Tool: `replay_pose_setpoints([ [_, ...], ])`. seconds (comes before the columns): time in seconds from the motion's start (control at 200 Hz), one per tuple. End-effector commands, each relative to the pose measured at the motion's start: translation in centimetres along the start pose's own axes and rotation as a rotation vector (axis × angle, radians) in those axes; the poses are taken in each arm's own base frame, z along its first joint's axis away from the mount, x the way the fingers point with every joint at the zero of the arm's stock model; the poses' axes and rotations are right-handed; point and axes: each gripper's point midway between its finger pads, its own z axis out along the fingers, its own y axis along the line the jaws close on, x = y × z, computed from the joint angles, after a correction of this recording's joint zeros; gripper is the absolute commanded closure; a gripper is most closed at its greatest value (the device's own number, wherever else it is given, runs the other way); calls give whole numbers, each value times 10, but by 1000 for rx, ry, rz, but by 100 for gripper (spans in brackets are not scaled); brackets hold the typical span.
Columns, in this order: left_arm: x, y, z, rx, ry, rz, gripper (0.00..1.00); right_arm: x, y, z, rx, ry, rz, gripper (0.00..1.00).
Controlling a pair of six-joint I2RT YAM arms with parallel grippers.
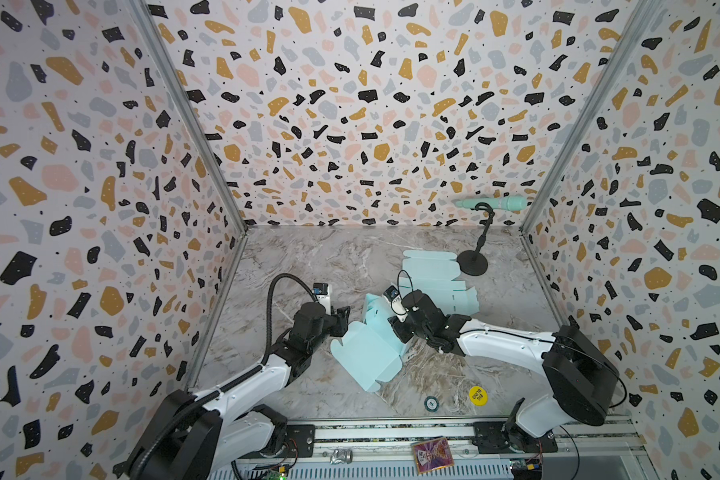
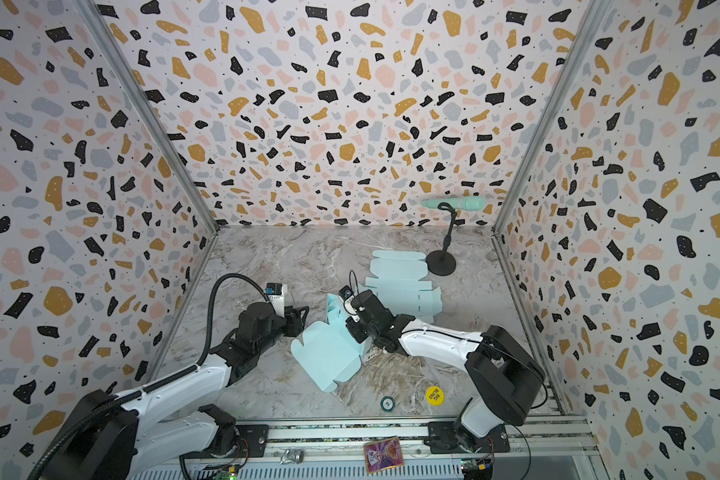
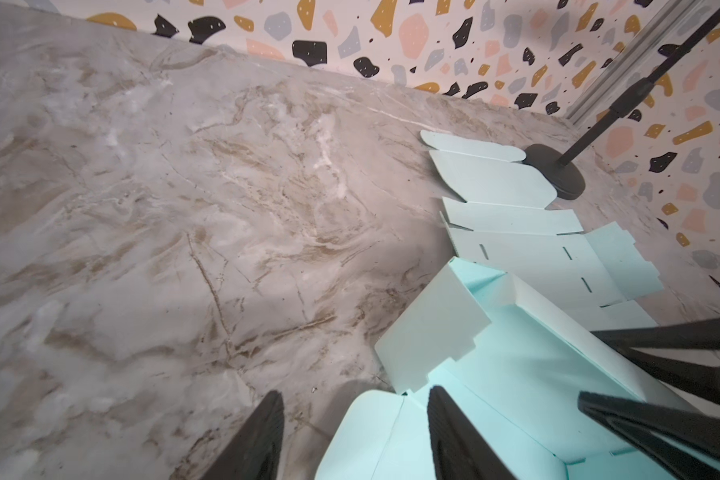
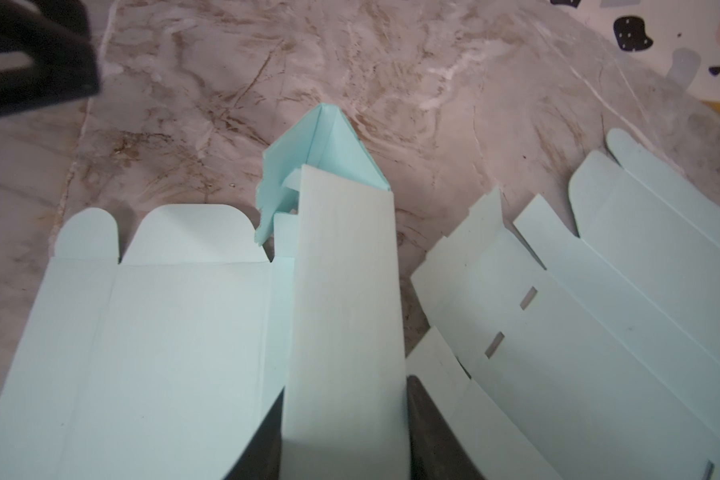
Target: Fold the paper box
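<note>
- Workpiece: the paper box, of pale mint card, lies part-formed at the middle of the marble table. It sits between the two grippers in both top views.
- Box condition: one broad panel lies flat on the table, with rounded flaps on the edge facing the left arm. At the far end, the walls are raised and meet in a folded corner.
- Left gripper: released. The fingers stand apart in the left wrist view, one over bare table and one over the flat panel near a rounded flap. Nothing is clamped between them. In a top view the gripper sits at the left edge of the box. Contact with the card cannot be confirmed.
- Right gripper: grasping the paper box. In the right wrist view a raised wall panel runs between the jaws, with one finger against each side of it. In both top views the wrist covers the right side of the box.
- Second blank: an unfolded mint sheet with cut slots. It lies flat behind the box, toward the right.
- Microphone stand: the round black base rests just beside the far end of the second blank.
- Markers: a yellow disc and a small dark disc lie near the front edge, apart from the box.
</note>
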Motion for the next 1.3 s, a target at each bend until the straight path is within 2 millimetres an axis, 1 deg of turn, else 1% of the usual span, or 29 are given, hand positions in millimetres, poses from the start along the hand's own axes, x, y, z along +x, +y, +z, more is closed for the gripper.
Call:
replay_pose_setpoints([
  [0.0, -20, -15, 8, 90, -60, 2, 44, 10, -8, 4, 99, 64, -113, 64],
  [0.14, -5, -8, 17, 78, -24, 1, 44, 8, -11, 4, 135, 60, -196, 67],
  [0.21, -1, -2, 19, 71, -29, -2, 44, 7, -11, 4, 136, 63, -256, 69],
  [0.38, -3, 9, 24, 72, -46, 3, 44, 2, -12, 0, 136, 44, -359, 71],
  [0.491, -7, 17, 29, 75, -67, -4, 44, 3, -11, -3, 142, 44, -433, 72],
  [0.556, -8, 12, 33, 114, -65, 9, 44, 1, -10, -4, 155, 36, -462, 72],
  [0.631, -4, 7, 39, 149, -45, 17, 44, -1, -7, -6, 182, 17, -501, 72],
  [0.766, 14, 3, 46, 193, 1, 9, 44, -3, 0, -5, 247, -1, -590, 73],
  [0.821, 18, -2, 48, 222, 12, -3, 45, -4, 0, -5, 268, -4, -612, 72],
  [0.986, 30, -15, 35, 274, 9, -21, 44, -5, 3, -2, 289, -4, -651, 72],
  [1.096, 39, -30, 25, 301, 20, -8, 44, -4, 2, -1, 297, -4, -665, 73],
  [1.236, 47, -35, 11, 308, 12, -9, 44, 0, 4, 2, 291, -3, -674, 74],
  [1.292, 50, -37, 8, 317, 20, -8, 45, 2, 5, 3, 288, -3, -676, 74],
])
